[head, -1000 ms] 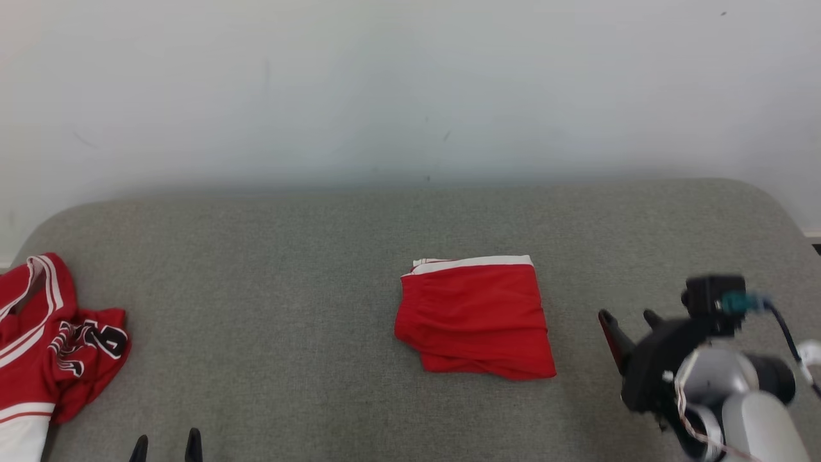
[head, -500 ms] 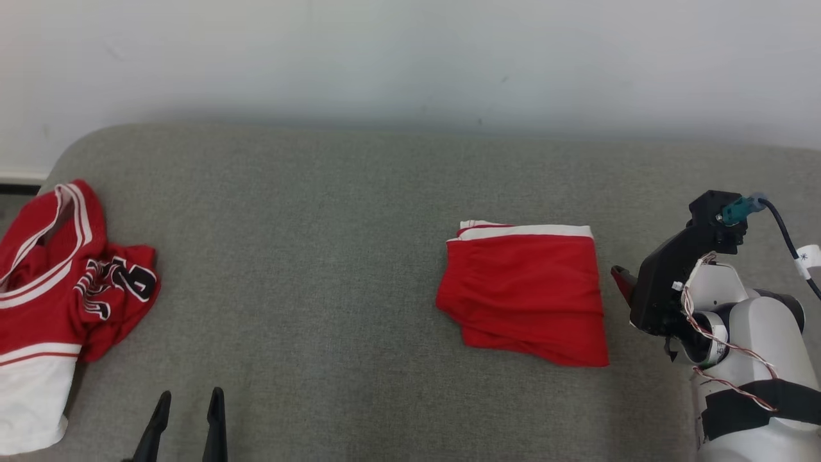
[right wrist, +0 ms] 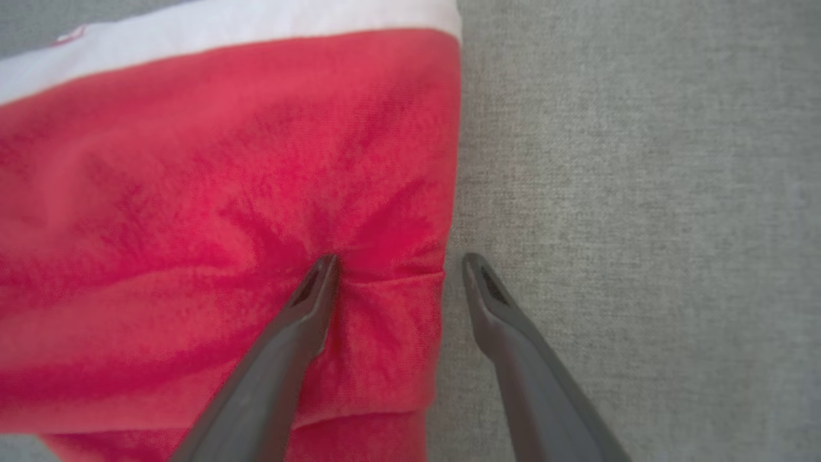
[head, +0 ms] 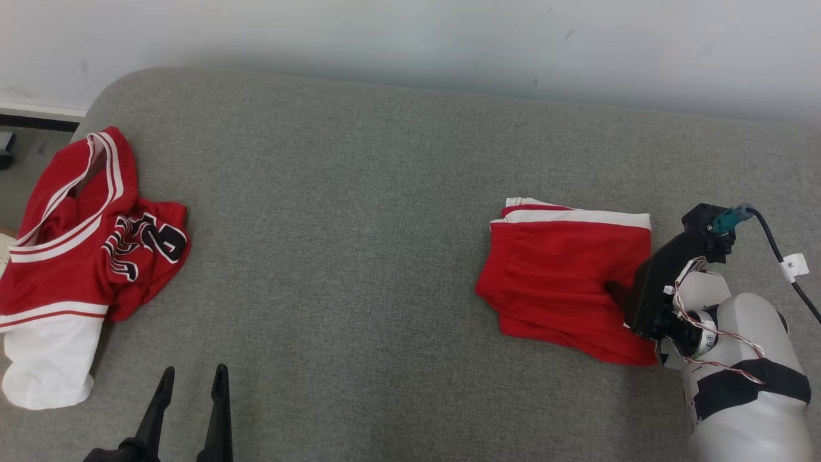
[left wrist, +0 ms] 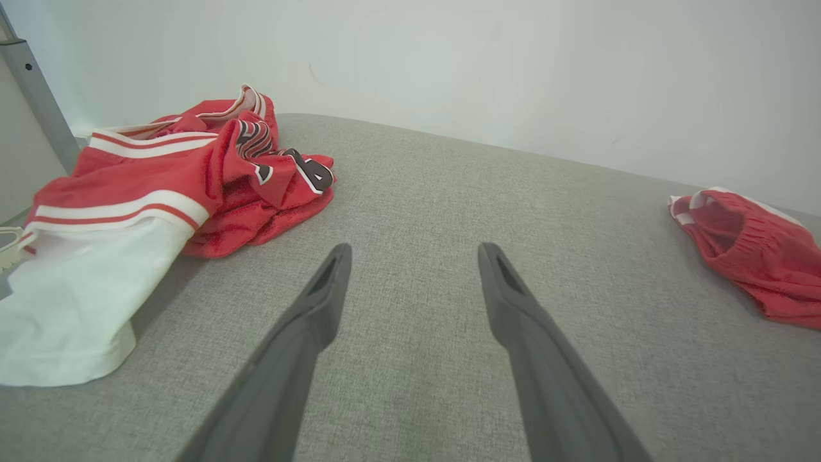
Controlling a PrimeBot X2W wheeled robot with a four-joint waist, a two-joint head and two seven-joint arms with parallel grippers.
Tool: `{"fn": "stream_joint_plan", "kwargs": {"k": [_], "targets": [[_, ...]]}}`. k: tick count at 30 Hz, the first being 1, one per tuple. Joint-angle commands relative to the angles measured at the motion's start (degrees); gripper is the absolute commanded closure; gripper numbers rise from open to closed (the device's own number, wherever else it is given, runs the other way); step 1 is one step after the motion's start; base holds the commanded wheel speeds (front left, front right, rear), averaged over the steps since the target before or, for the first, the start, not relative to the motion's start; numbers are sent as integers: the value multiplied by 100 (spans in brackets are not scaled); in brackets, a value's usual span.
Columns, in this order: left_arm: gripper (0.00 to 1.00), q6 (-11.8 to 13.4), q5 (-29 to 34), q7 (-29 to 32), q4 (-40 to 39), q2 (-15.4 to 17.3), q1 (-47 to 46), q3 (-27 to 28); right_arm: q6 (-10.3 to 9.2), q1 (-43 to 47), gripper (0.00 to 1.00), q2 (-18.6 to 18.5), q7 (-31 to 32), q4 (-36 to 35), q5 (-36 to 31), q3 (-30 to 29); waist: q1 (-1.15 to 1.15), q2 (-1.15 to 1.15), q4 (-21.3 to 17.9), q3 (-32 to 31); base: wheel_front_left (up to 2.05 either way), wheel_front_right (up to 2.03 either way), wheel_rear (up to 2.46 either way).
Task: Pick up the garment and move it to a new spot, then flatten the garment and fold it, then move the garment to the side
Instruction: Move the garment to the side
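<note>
The garment, folded red shorts (head: 564, 282) with a white waistband, lies on the grey padded surface (head: 359, 244) at the right. My right gripper (head: 621, 294) is open and pressed down at the shorts' right edge. In the right wrist view, the right gripper (right wrist: 394, 263) straddles that edge of the shorts (right wrist: 192, 192): one finger dents the red cloth, the other rests on the grey surface beside it. My left gripper (head: 195, 372) stands open and empty near the front edge; the left wrist view shows the left gripper (left wrist: 414, 250) over bare surface, with the shorts (left wrist: 750, 256) far right.
A crumpled red and white jersey (head: 83, 250) with black lettering lies at the surface's left end, also in the left wrist view as the jersey (left wrist: 160, 186). A white wall (head: 410, 38) runs behind the surface. Open grey surface lies between the two garments.
The head camera has turned, shifting the whole picture. Relative to the shorts, my right gripper has closed in from their right and now sits on their right edge. Both grippers stay open.
</note>
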Motion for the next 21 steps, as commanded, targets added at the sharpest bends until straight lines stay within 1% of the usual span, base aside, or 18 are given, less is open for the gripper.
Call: {"fn": "stream_joint_plan", "kwargs": {"k": [1, 2, 4, 5, 10, 14, 16, 17, 21], "targets": [[0, -2, 74, -31, -20, 10, -45, -6, -12, 66, 0, 23, 14, 187, 7, 14, 0, 0, -10, 20, 0, 0, 0], [0, -1, 75, -29, -20, 18, -54, -6, -12, 40, 25, 23, -9, 289, 38, 41, 0, 0, -26, 30, 0, 0, 0], [0, 11, 74, -30, -39, 23, -81, -5, -12, -3, 89, 31, -80, 426, 68, 117, 0, 0, -72, 54, 0, 0, 0], [0, 20, 75, -31, -53, 25, -93, -2, -12, -40, 100, 32, -109, 475, 89, 162, 0, 0, -108, 71, 0, 0, 0], [0, 95, 78, -37, -177, 52, -149, 68, -16, -153, 100, 4, -278, 428, -14, 311, 0, 0, -379, 178, 0, 0, 0], [0, 131, 68, -34, -321, 76, -206, 141, -18, -251, 100, -24, -252, 133, -217, 466, 0, 0, -682, 321, 0, 0, 0], [0, 133, 96, -33, -422, 95, -268, 152, -17, -287, 100, -22, -201, -76, -321, 631, 0, 0, -874, 423, 0, 0, 0], [0, 131, 116, -33, -454, 115, -310, 150, -17, -294, 100, -60, -183, -180, -358, 693, 0, 0, -971, 476, 0, 0, 0], [0, 105, 163, -34, -594, 189, -449, 81, -15, -296, 100, -410, -115, -541, -482, 1021, 0, 0, -1332, 715, 0, 0, 0]]}}
